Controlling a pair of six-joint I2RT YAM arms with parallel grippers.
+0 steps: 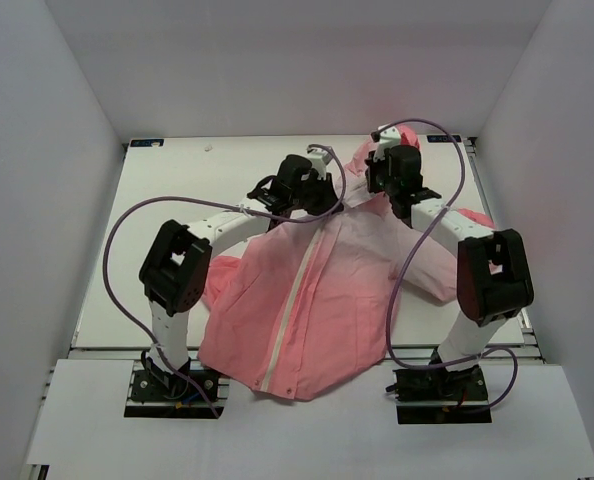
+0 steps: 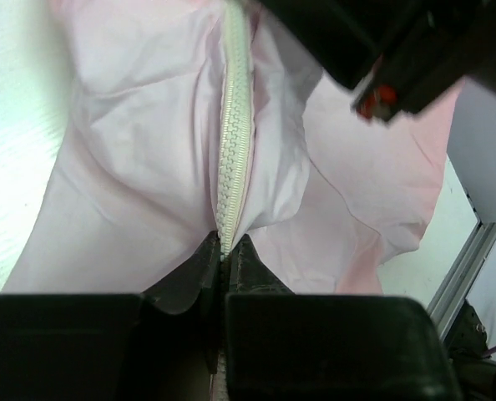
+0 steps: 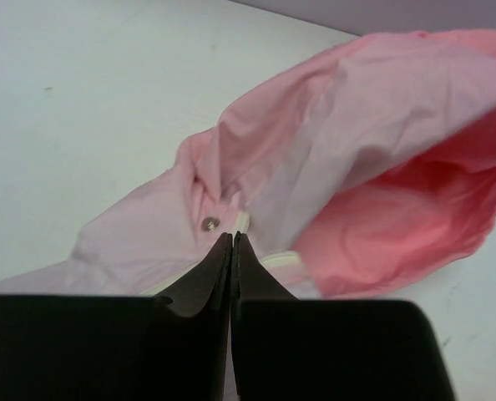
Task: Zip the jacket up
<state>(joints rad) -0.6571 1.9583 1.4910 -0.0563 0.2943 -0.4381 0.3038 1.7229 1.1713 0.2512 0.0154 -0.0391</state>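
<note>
**Both grippers clamped near the jacket's collar**

Your thin pink jacket (image 1: 327,290) lies spread across the middle of the white table (image 1: 127,290), hem over the near edge — open surface shows to its left and beyond the collar. Its white toothed zipper (image 2: 234,125) runs into your left gripper (image 2: 225,251), jaws closed on it. Your right gripper (image 3: 232,238) pinches the collar fabric beside a metal snap stud (image 3: 209,224); the coral hood (image 3: 415,192) gapes, soft and creased, on its right

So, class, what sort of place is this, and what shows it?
Probably a robotics lab cell: white walls enclose a white table, robot arms bolted at its near edge, one jacket laid out.
</note>
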